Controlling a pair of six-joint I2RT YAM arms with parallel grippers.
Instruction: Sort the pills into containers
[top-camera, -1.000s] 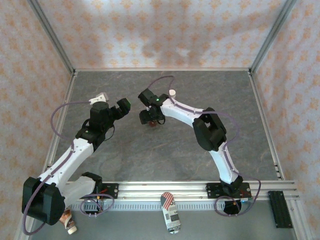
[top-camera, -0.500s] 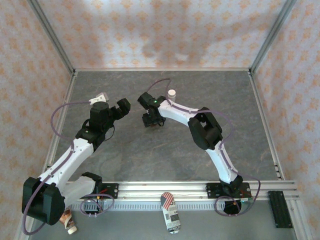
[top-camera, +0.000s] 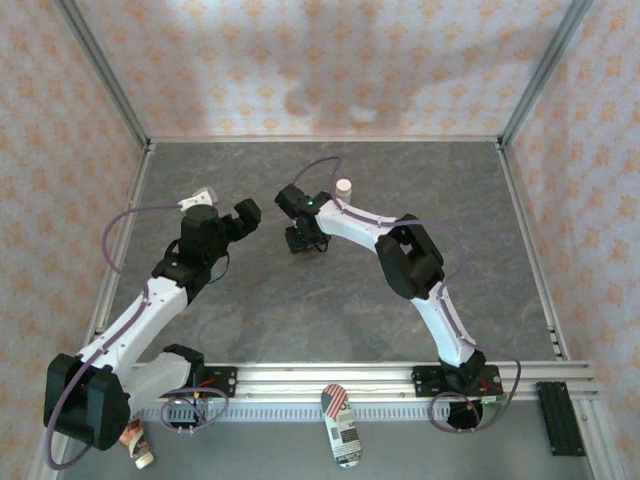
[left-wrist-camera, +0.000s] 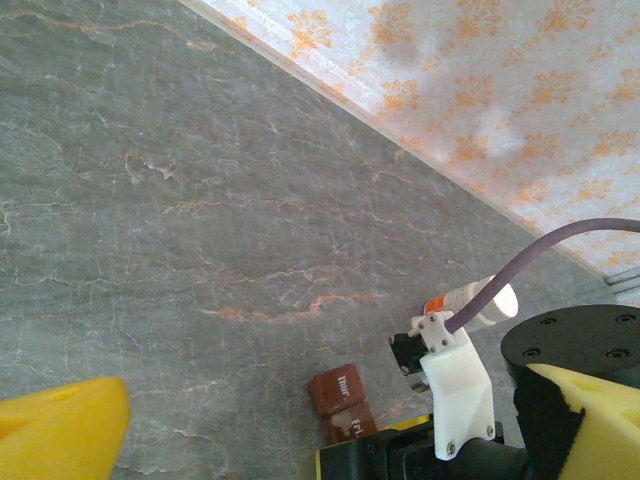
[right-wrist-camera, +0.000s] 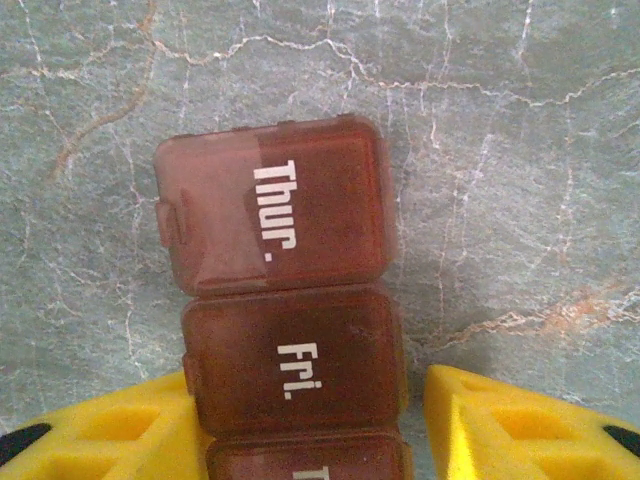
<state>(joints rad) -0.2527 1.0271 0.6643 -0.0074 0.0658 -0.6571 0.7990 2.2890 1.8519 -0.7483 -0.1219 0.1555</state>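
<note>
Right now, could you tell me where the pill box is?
In the right wrist view the pill box lies between the right hand's fingers; overhead, mid-table, nearer and left of the white bottle.

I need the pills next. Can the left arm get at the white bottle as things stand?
Probably not directly. The left gripper is open, but the right arm lies between it and the bottle, reaching down to the strip. It would likely have to go around.

Right claw now narrower around the containers.
</note>
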